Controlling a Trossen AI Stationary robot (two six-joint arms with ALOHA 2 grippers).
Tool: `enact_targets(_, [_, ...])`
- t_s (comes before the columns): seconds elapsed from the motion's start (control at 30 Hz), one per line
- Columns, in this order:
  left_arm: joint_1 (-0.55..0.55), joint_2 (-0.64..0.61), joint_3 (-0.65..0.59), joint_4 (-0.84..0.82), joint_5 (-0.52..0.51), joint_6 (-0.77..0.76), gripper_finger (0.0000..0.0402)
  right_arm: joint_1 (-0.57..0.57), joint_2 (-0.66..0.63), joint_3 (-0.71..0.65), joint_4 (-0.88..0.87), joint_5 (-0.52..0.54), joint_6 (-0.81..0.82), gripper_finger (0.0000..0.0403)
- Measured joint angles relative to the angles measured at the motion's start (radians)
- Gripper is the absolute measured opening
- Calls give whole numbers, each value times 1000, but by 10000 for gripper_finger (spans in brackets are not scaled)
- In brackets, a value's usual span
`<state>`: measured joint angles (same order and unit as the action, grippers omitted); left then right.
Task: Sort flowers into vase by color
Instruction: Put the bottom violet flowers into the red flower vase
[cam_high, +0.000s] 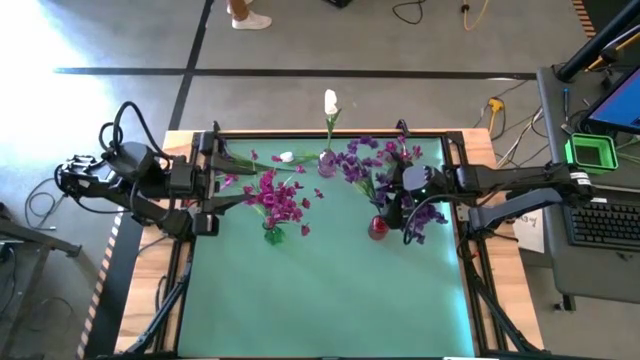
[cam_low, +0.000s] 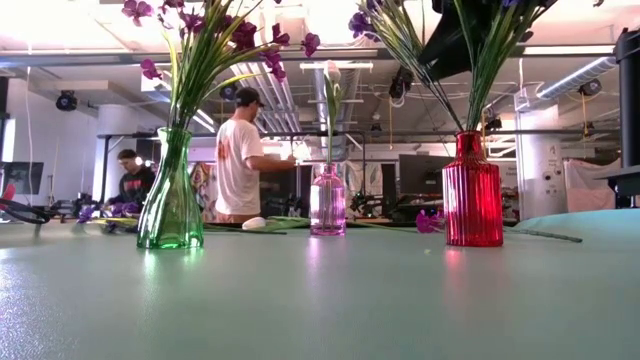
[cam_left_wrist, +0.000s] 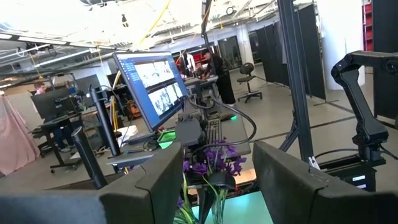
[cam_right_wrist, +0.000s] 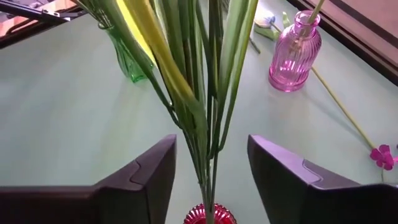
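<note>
Three vases stand on the green table. The green vase holds magenta-pink flowers. The pink vase holds one white bud. The red vase holds purple flowers. My right gripper is open above the red vase, with a finger on either side of the green stems and not touching them. My left gripper is open beside the magenta bunch and holds nothing.
A loose white bud lies on the table near the pink vase. A loose magenta bloom on a long stem lies past the red vase. More loose stems lie along the far edge. People stand in the room behind.
</note>
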<state>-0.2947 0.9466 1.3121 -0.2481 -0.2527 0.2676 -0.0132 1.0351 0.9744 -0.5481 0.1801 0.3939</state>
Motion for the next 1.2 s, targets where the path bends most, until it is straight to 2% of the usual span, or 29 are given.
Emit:
enact_targets(0.2, [0, 0, 0, 0, 0, 0, 181, 0, 0, 13, 1, 2, -4, 202])
enact_targets(0.33, [0, 0, 0, 0, 0, 0, 181, 0, 1, 16, 2, 3, -11, 182])
enact_targets(0.47, [0, 0, 0, 1, 0, 0, 181, 0, 1, 31, 4, 3, -12, 133])
enact_targets(0.67, [0, 0, 0, 1, 0, 0, 181, 0, 1, 49, 4, 3, -12, 36])
enact_targets(0.73, [0, 0, 0, 1, 0, 0, 181, 0, 1, 49, 1, 3, -13, 17])
enact_targets(1.2, [0, 0, 0, 0, 0, 0, 181, 2, -24, 42, -98, -34, -38, 13])
